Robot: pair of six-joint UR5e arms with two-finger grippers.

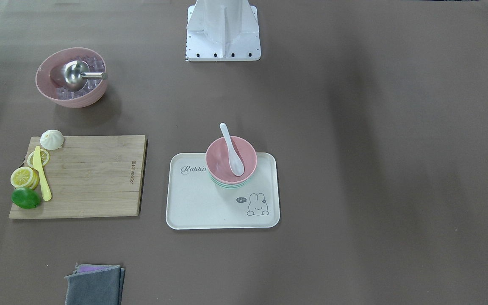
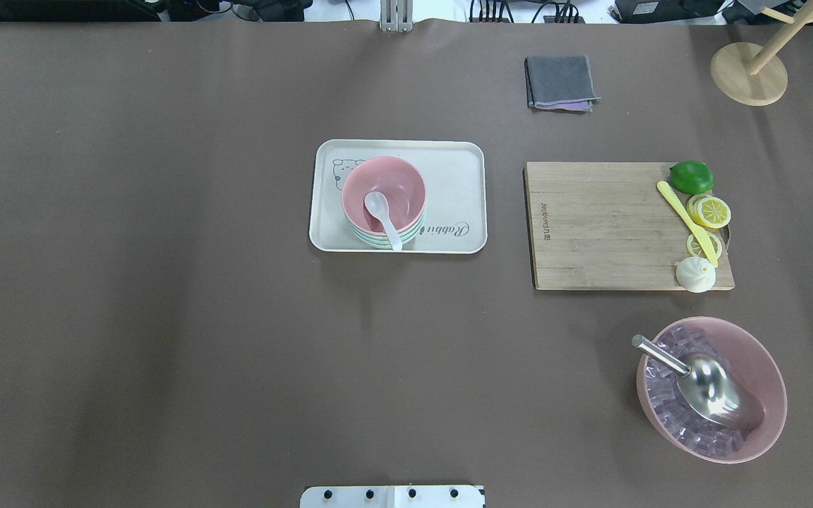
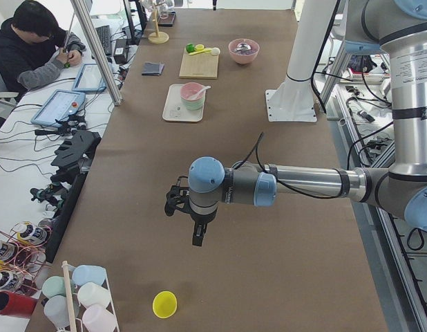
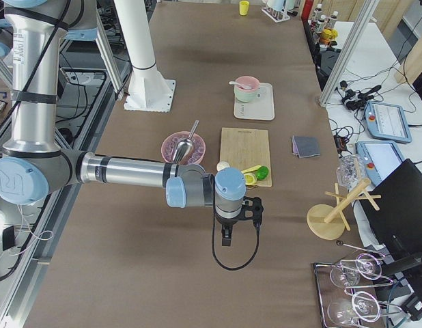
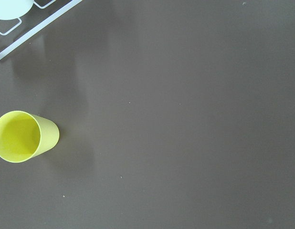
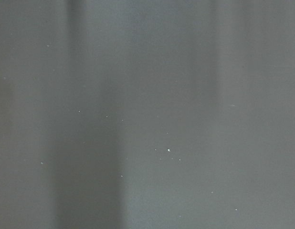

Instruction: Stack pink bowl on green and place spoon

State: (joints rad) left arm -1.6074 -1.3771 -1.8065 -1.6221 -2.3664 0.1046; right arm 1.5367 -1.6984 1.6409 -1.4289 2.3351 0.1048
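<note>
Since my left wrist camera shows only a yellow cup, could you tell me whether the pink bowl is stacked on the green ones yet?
Observer: Yes, the pink bowl sits on top of the green bowls, on the tray.
Operator: Thank you. Where is the spoon?
Observer: The spoon lies in the pink bowl, with its handle over the rim.
Operator: Is either gripper near it?
Observer: No, the left gripper and right gripper both hang far from the tray.
</note>
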